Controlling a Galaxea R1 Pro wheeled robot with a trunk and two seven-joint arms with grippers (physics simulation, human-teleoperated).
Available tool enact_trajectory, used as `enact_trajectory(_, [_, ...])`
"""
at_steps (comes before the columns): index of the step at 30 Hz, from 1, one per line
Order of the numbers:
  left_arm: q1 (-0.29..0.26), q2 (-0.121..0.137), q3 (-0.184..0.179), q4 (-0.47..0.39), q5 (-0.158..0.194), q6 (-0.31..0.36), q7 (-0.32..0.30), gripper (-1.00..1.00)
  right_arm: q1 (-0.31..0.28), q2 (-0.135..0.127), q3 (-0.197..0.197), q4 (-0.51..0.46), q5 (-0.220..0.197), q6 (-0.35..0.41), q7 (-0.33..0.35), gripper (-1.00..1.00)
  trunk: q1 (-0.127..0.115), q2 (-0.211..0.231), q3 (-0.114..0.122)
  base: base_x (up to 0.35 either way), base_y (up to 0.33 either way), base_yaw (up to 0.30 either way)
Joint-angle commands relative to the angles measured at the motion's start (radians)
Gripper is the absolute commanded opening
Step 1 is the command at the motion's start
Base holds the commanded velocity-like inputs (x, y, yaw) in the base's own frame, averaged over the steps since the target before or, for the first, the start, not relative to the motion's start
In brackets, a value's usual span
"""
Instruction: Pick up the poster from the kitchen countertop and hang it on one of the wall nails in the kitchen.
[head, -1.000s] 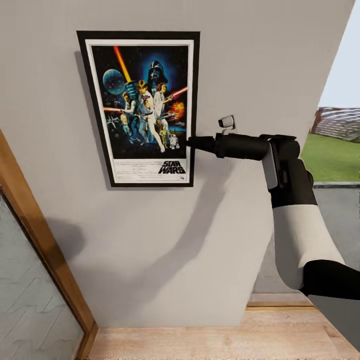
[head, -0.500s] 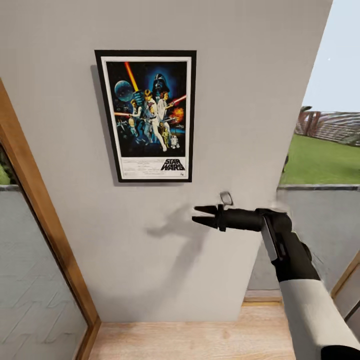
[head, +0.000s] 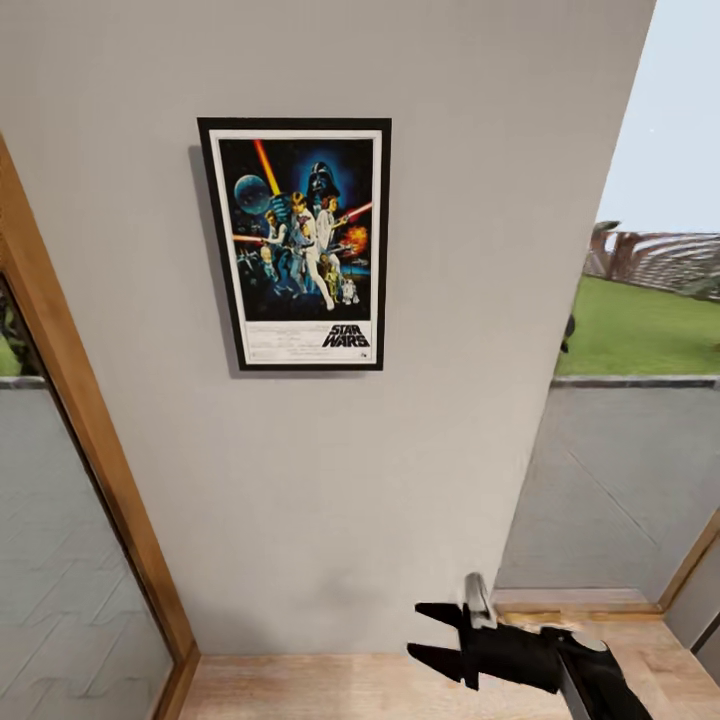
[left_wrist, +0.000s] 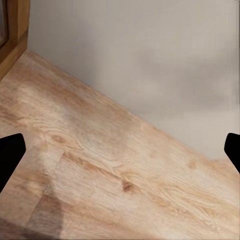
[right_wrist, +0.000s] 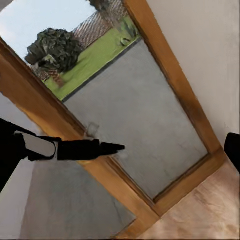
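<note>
Pale grey wall (head: 400, 480) takes up most of the head view, with a strip of light wooden floor (head: 330, 690) along its foot. At the far left a slanting wooden frame (head: 80, 430) borders a pane of glass (head: 60, 590) with a grey paved surface behind it. Just right of that, high on the wall, hangs the poster (head: 297, 244) (black frame, thin white border, colourful figures on dark blue, the Star Wars logo at the bottom). It sits upright and flat against the wall, with a soft shadow along its left edge, and nothing touches it.

Further right and much lower, well apart from the poster, the right gripper (head: 435, 638) points leftward just above the floor. Its two dark fingers are spread with a clear gap between them, holding nothing. Beyond the wall's right edge, green lawn (head: 640, 330) and pale sky (head: 670, 130) show over a grey paved area.

The left wrist view looks down on the wooden floor (left_wrist: 115, 170) where it meets the wall (left_wrist: 150, 55); the left gripper's (left_wrist: 120, 152) dark fingertips (left_wrist: 10, 152) sit at opposite edges, wide apart and empty. The right wrist view shows a wooden window frame (right_wrist: 165, 65), with a dark bush (right_wrist: 55, 50) and grass outside.
</note>
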Motion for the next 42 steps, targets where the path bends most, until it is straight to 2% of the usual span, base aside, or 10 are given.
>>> enact_trajectory(1, [-0.001, 0.0, -0.009, 0.002, 0.006, -0.004, -0.003, 1.0, 0.016, -0.009, -0.015, 0.034, -0.004, -0.007, 0.0, 1.0, 0.001, -0.001, 0.001, 0.0, 0.0, 0.0])
enact_trajectory(5, [-0.001, -0.002, -0.011, 0.002, 0.005, -0.004, 0.0, 1.0, 0.055, -0.067, -0.057, 0.215, -0.003, -0.092, -0.01, 1.0, 0.001, -0.001, 0.008, 0.0, 0.0, 0.0])
enact_trajectory(7, [-0.001, -0.012, -0.013, 0.002, 0.005, -0.004, 0.004, 1.0, 0.068, -0.121, -0.07, 0.419, -0.003, -0.22, -0.033, 1.0, 0.001, -0.001, 0.011, 0.0, 0.0, 0.0])
enact_trajectory(9, [-0.001, -0.02, -0.013, 0.002, 0.005, -0.005, 0.005, 1.0, 0.071, -0.135, -0.072, 0.525, -0.003, -0.304, -0.086, 1.0, 0.001, -0.001, 0.015, 0.0, 0.0, 0.0])
enact_trajectory(12, [-0.001, -0.025, -0.013, 0.002, 0.006, -0.006, 0.005, 1.0, 0.073, -0.141, -0.072, 0.597, -0.003, -0.369, -0.159, 1.0, 0.001, -0.001, 0.02, 0.0, 0.0, 0.0])
enact_trajectory(20, [-0.001, -0.029, -0.012, 0.002, 0.006, -0.006, 0.006, 1.0, 0.075, -0.135, -0.068, 0.715, -0.003, -0.445, -0.461, 1.0, 0.001, -0.001, 0.033, 0.0, 0.0, 0.0])
enact_trajectory(22, [-0.001, -0.029, -0.012, 0.002, 0.006, -0.006, 0.006, 1.0, 0.075, -0.119, -0.068, 0.73, -0.002, -0.448, -0.558, 1.0, 0.001, -0.001, 0.036, 0.0, 0.0, 0.0])
enact_trajectory(25, [-0.001, -0.029, -0.012, 0.002, 0.006, -0.007, 0.007, 1.0, 0.075, -0.099, -0.066, 0.737, -0.001, -0.45, -0.633, 1.0, 0.001, -0.001, 0.041, 0.0, 0.0, 0.0])
enact_trajectory(33, [-0.001, -0.029, -0.012, 0.002, 0.006, -0.009, 0.009, 1.0, 0.074, -0.061, -0.063, 0.742, 0.001, -0.451, -0.792, 1.0, 0.001, -0.001, 0.055, 0.0, 0.0, 0.0])
enact_trajectory(42, [-0.001, -0.028, -0.012, 0.002, 0.006, -0.009, 0.009, 1.0, 0.074, -0.049, -0.064, 0.743, 0.0, -0.452, -0.845, 1.0, 0.001, -0.001, 0.07, 0.0, 0.0, 0.0])
